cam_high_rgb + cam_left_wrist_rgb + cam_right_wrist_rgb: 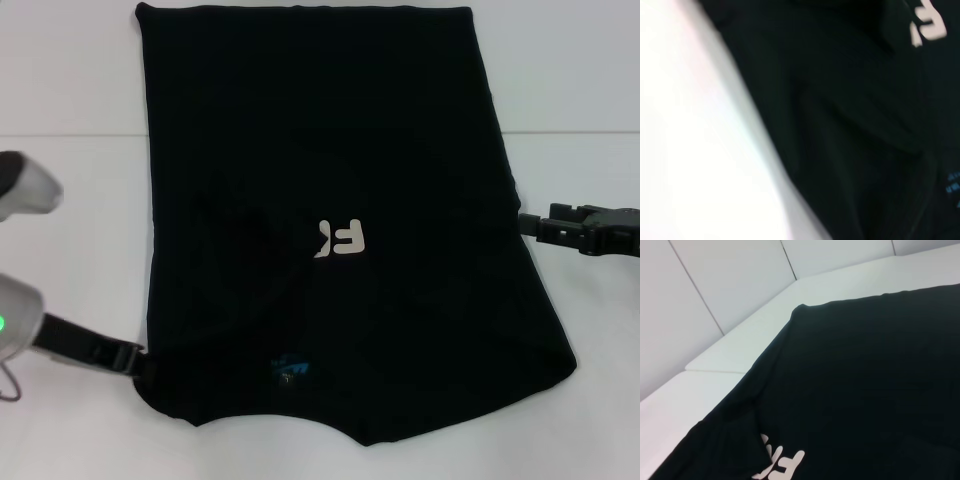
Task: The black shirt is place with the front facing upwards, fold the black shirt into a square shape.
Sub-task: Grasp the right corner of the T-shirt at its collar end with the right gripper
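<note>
The black shirt lies flat on the white table, collar end towards me, only its left side folded in. Only part of the off-white lettering shows beside a fold, and the blue neck label sits near the collar. My left gripper is at the shirt's near left corner, against its edge. My right gripper is at the right edge, about halfway along. In the left wrist view the shirt is very close. The right wrist view shows the shirt and its lettering.
Bare white table surrounds the shirt on the left, right and far sides. White wall panels rise behind the table's far edge. The shirt's far hem reaches nearly to the back of the table.
</note>
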`<control>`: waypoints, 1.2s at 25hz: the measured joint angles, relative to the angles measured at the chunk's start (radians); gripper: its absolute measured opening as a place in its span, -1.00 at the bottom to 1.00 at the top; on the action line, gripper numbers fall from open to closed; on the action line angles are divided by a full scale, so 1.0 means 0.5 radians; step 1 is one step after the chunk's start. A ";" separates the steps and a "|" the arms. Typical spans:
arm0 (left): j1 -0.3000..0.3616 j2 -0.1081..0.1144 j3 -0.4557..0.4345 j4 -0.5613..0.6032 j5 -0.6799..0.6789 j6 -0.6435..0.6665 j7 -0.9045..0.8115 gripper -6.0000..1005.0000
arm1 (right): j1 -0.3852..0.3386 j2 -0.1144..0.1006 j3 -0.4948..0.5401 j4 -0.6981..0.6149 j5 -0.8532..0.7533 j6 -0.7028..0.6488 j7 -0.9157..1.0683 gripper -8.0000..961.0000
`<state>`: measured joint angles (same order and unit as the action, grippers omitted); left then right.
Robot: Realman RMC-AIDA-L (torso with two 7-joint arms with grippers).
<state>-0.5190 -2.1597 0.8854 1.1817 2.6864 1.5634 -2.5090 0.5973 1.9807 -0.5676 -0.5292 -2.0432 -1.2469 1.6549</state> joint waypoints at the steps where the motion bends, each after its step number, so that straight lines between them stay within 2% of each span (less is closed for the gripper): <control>1: 0.020 0.002 -0.055 -0.009 -0.015 0.000 0.014 -0.87 | 0.000 -0.005 0.006 -0.001 0.002 -0.004 0.017 0.53; 6: 0.098 0.008 -0.337 -0.043 -0.112 -0.004 0.085 -0.87 | 0.001 -0.035 0.020 -0.003 0.002 -0.025 0.200 0.53; 9: 0.119 0.010 -0.485 -0.084 -0.180 -0.005 0.178 -0.87 | 0.006 -0.070 0.004 -0.003 -0.008 -0.043 0.389 0.53; 15: 0.118 0.021 -0.654 -0.221 -0.265 -0.017 0.303 -0.87 | 0.036 -0.178 -0.007 -0.003 -0.179 -0.165 0.920 0.52; 20: 0.129 0.091 -0.807 -0.404 -0.465 -0.035 0.390 -0.87 | 0.124 -0.299 -0.028 -0.006 -0.525 -0.356 1.446 0.52; 22: 0.128 0.133 -0.818 -0.492 -0.532 -0.035 0.426 -0.87 | 0.162 -0.326 -0.044 -0.008 -0.673 -0.406 1.617 0.52; 24: 0.119 0.179 -0.830 -0.591 -0.584 -0.040 0.471 -0.87 | 0.192 -0.340 -0.052 -0.018 -0.790 -0.463 1.730 0.52; 26: 0.110 0.201 -0.840 -0.654 -0.605 -0.052 0.502 -0.87 | 0.210 -0.339 -0.056 -0.023 -0.838 -0.511 1.780 0.52; 30: 0.109 0.206 -0.844 -0.678 -0.612 -0.066 0.533 -0.87 | 0.222 -0.318 -0.087 0.010 -0.879 -0.543 1.850 0.52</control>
<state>-0.4643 -2.0566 0.4636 0.8427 2.3803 1.5302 -2.2428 0.7081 1.8219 -0.6113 -0.5240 -2.4825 -1.5183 2.5799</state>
